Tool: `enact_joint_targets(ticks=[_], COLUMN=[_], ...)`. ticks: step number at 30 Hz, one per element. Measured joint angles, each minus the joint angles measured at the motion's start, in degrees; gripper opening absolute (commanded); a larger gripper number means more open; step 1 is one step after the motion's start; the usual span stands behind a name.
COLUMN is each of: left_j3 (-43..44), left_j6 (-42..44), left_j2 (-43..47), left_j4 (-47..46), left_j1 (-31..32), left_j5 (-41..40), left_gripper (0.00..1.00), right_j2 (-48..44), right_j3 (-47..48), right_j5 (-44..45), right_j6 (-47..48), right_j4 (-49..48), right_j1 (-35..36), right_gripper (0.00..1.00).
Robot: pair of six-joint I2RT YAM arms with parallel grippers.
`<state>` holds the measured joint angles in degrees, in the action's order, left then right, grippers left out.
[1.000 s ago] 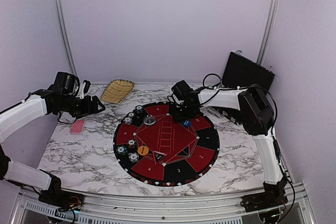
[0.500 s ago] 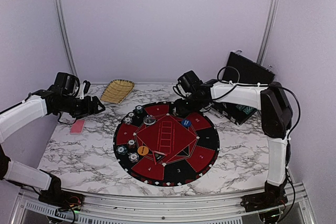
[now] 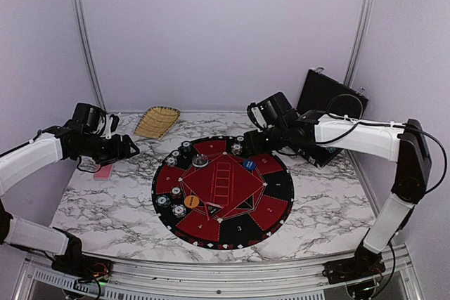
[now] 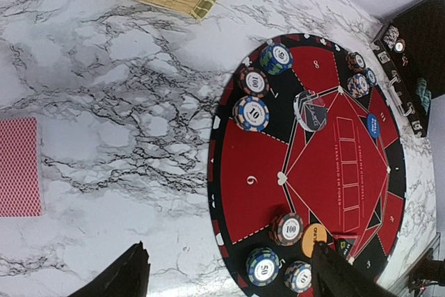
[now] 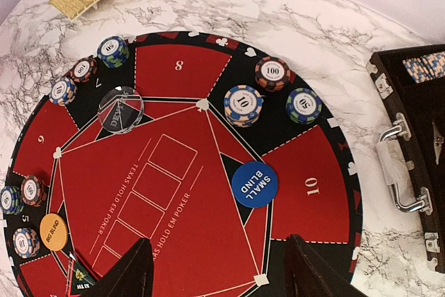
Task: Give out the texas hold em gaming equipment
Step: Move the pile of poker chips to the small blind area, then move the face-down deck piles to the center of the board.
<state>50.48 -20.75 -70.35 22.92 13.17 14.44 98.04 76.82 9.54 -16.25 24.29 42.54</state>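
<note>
The round red-and-black mat (image 3: 223, 189) carries small poker chip stacks in three groups. One group (image 5: 243, 104) lies at its far edge, one group (image 4: 254, 82) at the far left and one group (image 4: 287, 229) at the near left. On the mat also lie a blue disc (image 5: 254, 184), a clear disc (image 5: 120, 109) and an orange disc (image 4: 314, 231). Pink-red-backed cards (image 4: 19, 166) lie on the marble left of the mat. My right gripper (image 5: 226, 276) hovers open and empty above the blue disc. My left gripper (image 3: 132, 147) hangs open and empty over the marble by the cards.
A woven yellow basket (image 3: 157, 121) sits at the back left. An open black case (image 3: 330, 103) with more chips inside stands at the back right, just behind my right arm. Cables trail by the case.
My right arm has shifted to the right, with its gripper still by the mat's far edge. The left arm has barely shifted.
</note>
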Motion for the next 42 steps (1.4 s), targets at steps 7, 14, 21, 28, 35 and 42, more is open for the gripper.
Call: enact_joint_targets(ticks=[7,14,21,28,35,42], left_j3=[-0.94,-0.96,-0.96,-0.76,1.09,5.88], left_j6=[-1.57,-2.45,-2.86,-2.84,-1.95,2.54], left_j2=[1.6,2.54,2.4,-2.45,-8.59,-16.65], left_j4=[0.02,0.11,1.44,3.82,6.14,6.49], left_j1=[0.5,0.68,0.76,-0.63,-8.09,-15.93], left_j5=[-1.42,-3.43,-9.07,-16.22,-18.69,-18.38], left_gripper=[0.82,0.82,0.85,0.88,0.93,0.99], right_j2=[-5.6,-8.17,-10.34,-15.61,-15.56,-12.13], right_j3=[-4.57,-6.97,-8.2,-14.43,-15.13,-14.49], right_j5=[0.04,0.04,-0.07,-0.68,-7.37,-15.17], right_j6=[-0.7,-1.33,-1.31,-1.33,-0.61,-0.55], right_j4=[-3.21,-6.32,-10.14,-20.02,-27.67,-31.04], right_j1=[0.0,0.0,-0.31,-1.99,-3.56,-3.58], right_gripper=[0.72,0.96,0.99,0.98,0.99,0.98])
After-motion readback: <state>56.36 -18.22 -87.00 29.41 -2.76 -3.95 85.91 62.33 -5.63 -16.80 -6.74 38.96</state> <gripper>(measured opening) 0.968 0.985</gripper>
